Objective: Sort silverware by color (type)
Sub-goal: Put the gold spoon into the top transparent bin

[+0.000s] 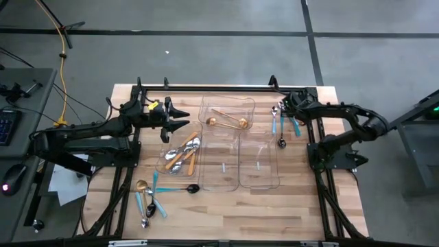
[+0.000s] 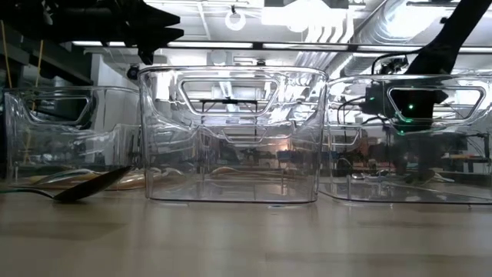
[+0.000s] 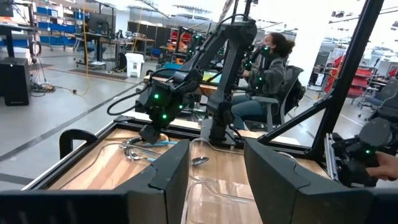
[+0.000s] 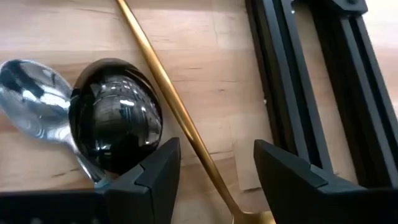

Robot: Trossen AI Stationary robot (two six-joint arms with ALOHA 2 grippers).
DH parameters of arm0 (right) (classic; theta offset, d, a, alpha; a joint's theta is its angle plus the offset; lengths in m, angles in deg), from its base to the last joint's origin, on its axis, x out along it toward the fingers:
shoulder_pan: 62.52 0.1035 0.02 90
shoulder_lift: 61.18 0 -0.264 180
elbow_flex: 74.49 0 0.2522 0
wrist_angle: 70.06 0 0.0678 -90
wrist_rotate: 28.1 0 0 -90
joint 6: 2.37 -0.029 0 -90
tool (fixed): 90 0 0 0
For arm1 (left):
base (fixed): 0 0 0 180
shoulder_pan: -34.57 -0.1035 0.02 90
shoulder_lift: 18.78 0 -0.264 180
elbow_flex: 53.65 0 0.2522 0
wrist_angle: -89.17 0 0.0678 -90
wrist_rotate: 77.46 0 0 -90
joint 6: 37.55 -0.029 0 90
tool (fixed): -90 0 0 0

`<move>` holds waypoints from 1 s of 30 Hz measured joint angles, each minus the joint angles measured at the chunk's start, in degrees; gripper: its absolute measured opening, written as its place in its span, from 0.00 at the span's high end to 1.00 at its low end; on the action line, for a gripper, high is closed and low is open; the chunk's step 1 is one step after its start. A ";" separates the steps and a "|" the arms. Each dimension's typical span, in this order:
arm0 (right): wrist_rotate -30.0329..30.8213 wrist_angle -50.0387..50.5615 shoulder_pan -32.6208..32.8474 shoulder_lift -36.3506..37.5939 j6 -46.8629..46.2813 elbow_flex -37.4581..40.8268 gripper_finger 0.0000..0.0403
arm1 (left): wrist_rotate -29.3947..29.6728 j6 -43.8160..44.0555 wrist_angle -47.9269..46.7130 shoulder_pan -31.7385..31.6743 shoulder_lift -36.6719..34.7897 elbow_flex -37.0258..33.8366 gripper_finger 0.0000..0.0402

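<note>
My right gripper [image 1: 284, 108] [image 4: 217, 171] hangs open, slanting down over the silverware at the table's far right. Its fingers stand on either side of a gold handle [image 4: 180, 121]. I cannot tell whether they touch it. Beside the handle lie a dark spoon bowl [image 4: 115, 124] and a silver spoon bowl [image 4: 31, 99]. Blue-handled spoons [image 1: 275, 122] and a dark spoon [image 1: 281, 142] lie flat on the wood there. My left gripper [image 1: 186, 119] [image 3: 214, 180] waits open and level, above the table left of the trays. More silverware [image 1: 147, 199] lies at the near left.
Several clear trays stand mid-table. The far one [image 1: 241, 103] holds gold spoons and the left one [image 1: 164, 145] orange-handled ones. A dark spoon [image 1: 193, 188] [image 2: 84, 187] lies near the middle tray. The black frame rail [image 4: 311, 81] runs close by my right gripper. A person [image 3: 273, 68] sits beyond the table.
</note>
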 joint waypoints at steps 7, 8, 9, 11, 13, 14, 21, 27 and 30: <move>0.33 2.30 0.33 -1.48 0.67 -1.39 0.53 | 0.00 -0.07 -0.08 -0.02 -0.02 0.00 0.64; 0.29 2.44 0.32 -1.48 0.74 -1.39 0.53 | 0.00 -0.07 -0.08 0.00 -0.02 0.00 0.64; 0.22 2.55 0.28 -1.48 0.76 -1.39 0.54 | 0.00 -0.07 -0.08 -0.02 -0.02 0.00 0.64; 0.02 2.58 0.28 -1.53 0.76 -1.39 0.59 | 0.00 -0.07 -0.10 -0.02 -0.02 0.00 0.64; -0.33 2.48 0.28 -1.53 0.73 -1.39 0.66 | 0.00 -0.05 -0.12 -0.02 -0.02 0.00 0.64; -0.49 2.43 0.31 -1.57 0.49 -1.39 0.70 | 0.00 -0.04 -0.14 -0.01 -0.02 0.00 0.64; 0.27 4.13 0.35 -1.57 1.85 -1.32 0.97 | 0.00 0.00 -0.19 -0.02 -0.02 0.00 0.64; 0.88 3.88 0.28 -1.62 0.92 -1.26 0.94 | 0.00 0.02 -0.29 -0.02 -0.02 0.00 0.64; 1.28 4.10 0.30 -1.62 1.13 -1.26 0.98 | 0.00 0.02 -0.29 -0.02 -0.02 0.00 0.64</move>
